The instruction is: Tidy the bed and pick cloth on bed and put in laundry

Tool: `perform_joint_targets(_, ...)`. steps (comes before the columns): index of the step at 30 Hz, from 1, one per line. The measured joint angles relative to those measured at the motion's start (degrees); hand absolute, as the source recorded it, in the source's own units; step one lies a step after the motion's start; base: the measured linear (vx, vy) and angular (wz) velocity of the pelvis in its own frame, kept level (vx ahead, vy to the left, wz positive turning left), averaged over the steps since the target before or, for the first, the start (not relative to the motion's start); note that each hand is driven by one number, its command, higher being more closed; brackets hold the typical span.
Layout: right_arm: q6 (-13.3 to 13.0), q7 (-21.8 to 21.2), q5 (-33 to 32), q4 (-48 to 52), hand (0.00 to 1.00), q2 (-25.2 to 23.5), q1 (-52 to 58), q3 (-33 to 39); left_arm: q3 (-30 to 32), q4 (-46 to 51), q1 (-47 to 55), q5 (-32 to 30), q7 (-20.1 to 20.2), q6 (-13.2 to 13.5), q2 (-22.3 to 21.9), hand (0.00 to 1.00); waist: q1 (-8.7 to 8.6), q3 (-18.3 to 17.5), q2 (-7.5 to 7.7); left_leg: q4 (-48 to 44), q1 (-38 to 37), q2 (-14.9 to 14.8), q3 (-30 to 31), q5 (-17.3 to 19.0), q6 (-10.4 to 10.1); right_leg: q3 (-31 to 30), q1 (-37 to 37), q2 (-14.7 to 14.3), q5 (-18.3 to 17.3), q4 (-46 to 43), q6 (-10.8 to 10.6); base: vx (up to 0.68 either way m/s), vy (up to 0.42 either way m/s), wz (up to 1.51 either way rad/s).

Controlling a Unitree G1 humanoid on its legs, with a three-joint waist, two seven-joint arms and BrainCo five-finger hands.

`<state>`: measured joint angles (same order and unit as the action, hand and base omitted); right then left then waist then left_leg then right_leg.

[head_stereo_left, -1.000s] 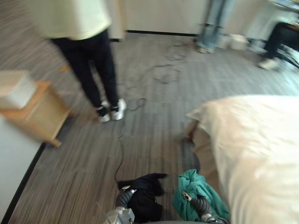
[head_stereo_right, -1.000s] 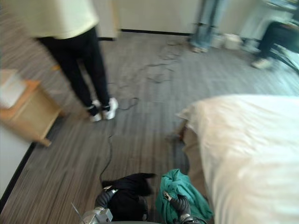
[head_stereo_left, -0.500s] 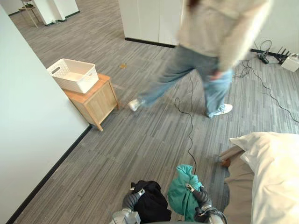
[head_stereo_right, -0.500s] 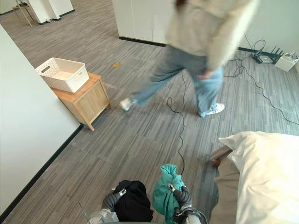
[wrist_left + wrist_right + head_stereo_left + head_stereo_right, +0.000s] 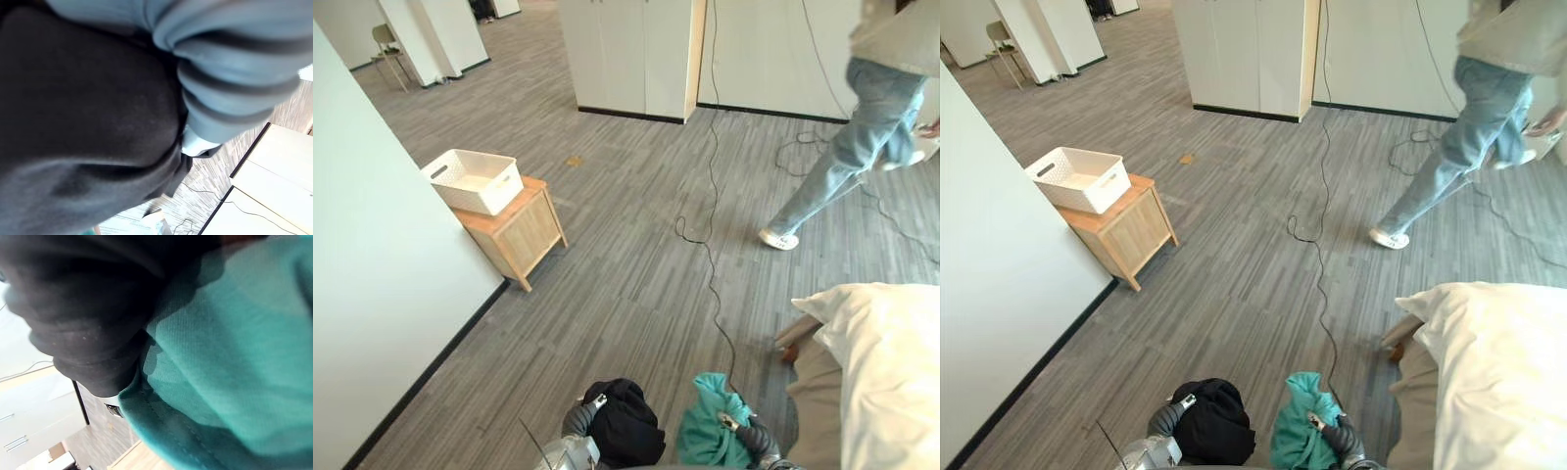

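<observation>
A black cloth (image 5: 625, 431) is bunched in my left hand (image 5: 579, 419) at the bottom of the eye views, held off the floor. Beside it a teal cloth (image 5: 705, 436) is bunched in my right hand (image 5: 749, 438). A silver finger shows over each bundle. The left wrist view has the black cloth (image 5: 83, 122) pressed against the ribbed cover. In the right wrist view the teal cloth (image 5: 234, 357) lies against that hand's dark cover. A white laundry basket (image 5: 475, 180) stands on a small wooden cabinet (image 5: 521, 233) far ahead on the left. The bed (image 5: 891, 372) with its white duvet is at the lower right.
A white wall (image 5: 372, 294) runs along the left as far as the cabinet. A person (image 5: 867, 117) in jeans walks at the upper right. White cupboards (image 5: 636, 54) line the back. Grey floor lies between me and the cabinet.
The camera has swung left and away from the bed, keeping the basket and cabinet in view. The person in jeans has walked off to the right. Both cloths stay in my hands.
</observation>
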<state>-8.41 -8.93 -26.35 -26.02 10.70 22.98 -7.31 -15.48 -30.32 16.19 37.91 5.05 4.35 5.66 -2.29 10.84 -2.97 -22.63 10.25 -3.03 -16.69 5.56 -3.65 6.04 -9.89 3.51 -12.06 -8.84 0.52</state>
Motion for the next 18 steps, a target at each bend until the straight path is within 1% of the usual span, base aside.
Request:
perform_joint_targets(1, 0.05, -0.08, 0.01, 0.0, 1.0, -0.05, 0.02, 0.08, 0.01, 0.43, 0.07, -0.01, 0.02, 0.01, 0.02, 1.0, 0.11, 0.27, 0.06, 1.9, 0.22, 0.0, -1.0, -0.21, -0.06, 0.08, -0.26, 0.42, -0.25, 0.12, -0.38, 0.07, 0.106, 0.09)
perform_joint_targets(2, 0.03, -0.43, 0.0, 0.01, 1.0, 0.04, 0.67, 0.17, -0.01, 0.9, 0.27, 0.01, 0.13, 0.13, 0.05, 1.0, 0.16, 0.66, 0.02, 5.92, 0.26, -0.15, -3.01, -1.29, -1.29, 0.27, -1.67, 1.13, -0.77, 1.04, -0.89, 0.1, 0.141, -0.02)
perform_joint_targets(3, -0.02, -1.21, -0.01, 0.12, 1.0, 0.39, 1.08, 0.1, -0.03, 1.59, 0.85, 0.03, 0.2, 0.16, 0.06, 1.0, 0.17, 0.77, -0.24, 8.93, 0.23, -1.12, -4.81, -2.71, -2.11, 0.26, -3.36, 1.34, -1.42, 2.19, -1.66, 0.12, 0.189, -0.07)
perform_joint_targets(4, -0.03, -1.5, -0.02, 0.13, 1.0, 0.58, 1.22, -0.01, 0.0, 1.93, 1.06, 0.05, 0.19, 0.24, 0.11, 1.0, 0.22, 0.76, -0.23, 8.31, 0.19, -1.71, -5.96, -4.41, -0.7, 0.21, -4.12, 1.54, -2.02, 2.47, -1.99, 0.17, 0.248, -0.19)
perform_joint_targets(5, -0.03, -1.72, -0.03, 0.24, 1.0, 1.1, 1.2, -0.67, 0.22, 2.58, 1.32, 0.12, 0.07, 0.26, 0.27, 1.0, 0.52, 0.46, 0.55, 5.71, 0.26, -1.54, -7.9, -2.79, 3.79, -0.02, -4.94, 2.8, -3.34, 2.54, -2.13, 0.26, 0.293, -0.27)
perform_joint_targets(6, -0.04, -2.55, -0.02, 0.88, 1.0, 1.62, 1.23, -1.13, 0.32, 3.5, 1.6, 0.3, -0.03, 0.17, 0.2, 1.0, 0.99, 0.07, 1.35, 3.0, 1.13, -0.86, -8.89, 0.52, 6.85, -0.07, -4.77, 4.17, -4.37, 2.52, -2.65, 0.31, 0.299, -0.24)
perform_joint_targets(7, -0.03, -2.7, -0.03, 0.97, 1.0, 1.56, 1.27, -1.32, 0.39, 3.95, 1.7, 0.34, -0.1, -0.03, 0.18, 1.0, 1.18, -0.25, 1.79, 2.36, 1.16, -0.27, -9.28, 1.73, 7.94, 0.05, -4.82, 4.75, -4.7, 2.01, -3.12, 0.39, 0.254, -0.19)
perform_joint_targets(8, 0.13, -2.72, -0.02, 1.01, 1.0, 1.55, 1.06, -1.88, 0.87, 4.48, 1.61, 0.47, -0.29, -0.39, -0.02, 1.0, 1.74, -0.96, 2.53, 2.32, 1.24, 0.96, -10.09, 3.44, 10.45, 0.32, -2.34, 6.38, -5.55, -3.94, -5.1, 0.4, 0.227, -0.1)
perform_joint_targets(9, 0.24, -2.74, 0.0, 1.26, 1.0, 1.48, 0.9, -2.34, 1.38, 4.91, 1.6, 0.6, -0.45, -0.82, 0.07, 1.0, 1.98, -0.91, 2.93, 2.27, 1.14, 1.36, -10.37, 4.05, 11.16, 0.55, -0.01, 7.13, -5.92, -8.76, -5.82, 0.47, 0.282, -0.06)
perform_joint_targets(10, 0.63, -2.73, 0.0, 2.33, 1.0, 0.85, 0.82, -2.79, 2.11, 5.53, 1.56, 0.87, -0.53, -1.44, 0.16, 1.0, 2.32, -0.82, 4.04, 2.54, 0.3, 2.41, -10.65, 4.92, 11.67, 0.3, 5.48, 9.02, -5.83, -21.15, -9.0, 0.35, 0.241, 0.14)
perform_joint_targets(11, 0.76, -2.71, 0.0, 2.85, 1.0, -0.21, 0.62, -2.92, 2.22, 5.54, 1.26, 0.89, -0.47, -1.57, 0.58, 1.0, 2.35, -0.82, 5.6, 3.18, -1.56, 3.82, -10.49, 5.65, 11.91, -0.21, 10.79, 11.1, -3.02, -35.96, -15.94, 0.37, 0.213, 0.18)
perform_joint_targets(12, 0.91, -2.63, 0.02, 2.85, 1.0, -0.63, 0.2, -3.15, 2.23, 5.54, 1.14, 0.87, -0.43, -1.53, 0.93, 1.0, 2.54, -0.8, 6.19, 3.77, -2.91, 4.49, -10.21, 6.14, 11.75, -0.14, 13.16, 11.92, -1.66, -42.72, -16.33, 0.36, 0.164, 0.13)
perform_joint_targets(13, 1.01, -2.56, 0.12, 2.97, 1.0, -1.0, -0.52, -3.73, 2.04, 5.5, 1.2, 0.75, -0.33, -1.53, 1.32, 1.0, 2.91, -0.96, 6.54, 5.36, -5.83, 5.13, -10.03, 6.92, 11.38, 0.98, 16.65, 13.02, -0.51, -52.06, -15.82, 0.42, 0.184, -0.05)
perform_joint_targets(14, 1.01, -2.45, 0.14, 3.89, 1.0, -1.03, -0.61, -4.17, 1.84, 5.49, 1.49, 0.72, -0.32, -1.4, 1.12, 1.0, 3.1, -0.94, 6.0, 7.74, -9.07, 5.27, -9.39, 7.19, 11.01, 4.63, 18.79, 13.62, -0.46, -56.23, -13.37, 0.33, 0.151, -0.03)
perform_joint_targets(15, 1.03, -2.39, 0.14, 4.57, 1.0, -1.08, -0.56, -4.38, 1.53, 5.49, 1.69, 0.72, -0.34, -1.25, 1.11, 1.0, 2.99, -0.83, 5.64, 9.0, -10.57, 5.28, -8.74, 7.11, 10.82, 6.52, 19.57, 13.6, -0.93, -56.74, -11.35, 0.34, 0.13, 0.17)
perform_joint_targets(16, 1.03, -2.18, 0.12, 6.02, 1.0, -1.48, -0.28, -4.47, 0.76, 5.49, 1.88, 0.72, -0.45, -1.19, 1.26, 1.0, 2.52, -0.48, 5.12, 11.46, -13.23, 5.31, -7.06, 6.74, 10.26, 9.51, 21.4, 13.09, -2.32, -55.71, -8.86, 0.34, 0.085, 0.53)
perform_joint_targets(17, 1.02, -1.73, 0.09, 7.55, 1.0, -1.82, 0.43, -4.47, -0.06, 5.49, 1.89, 0.68, -0.63, -1.19, 1.26, 1.0, 1.55, -0.07, 4.45, 13.32, -15.24, 5.29, -4.89, 6.46, 9.8, 11.53, 23.82, 12.27, -4.12, -51.84, -6.24, 0.42, 0.048, 0.83)
perform_joint_targets(18, 1.02, -1.26, 0.02, 8.47, 1.0, -1.96, 1.04, -4.39, -0.69, 5.49, 1.78, 0.3, -0.68, -1.19, 1.24, 1.0, 0.85, 0.01, 4.37, 14.33, -16.42, 5.18, -3.09, 6.31, 9.54, 12.78, 25.58, 11.94, -5.45, -46.83, -5.29, 0.37, -0.001, 0.9)
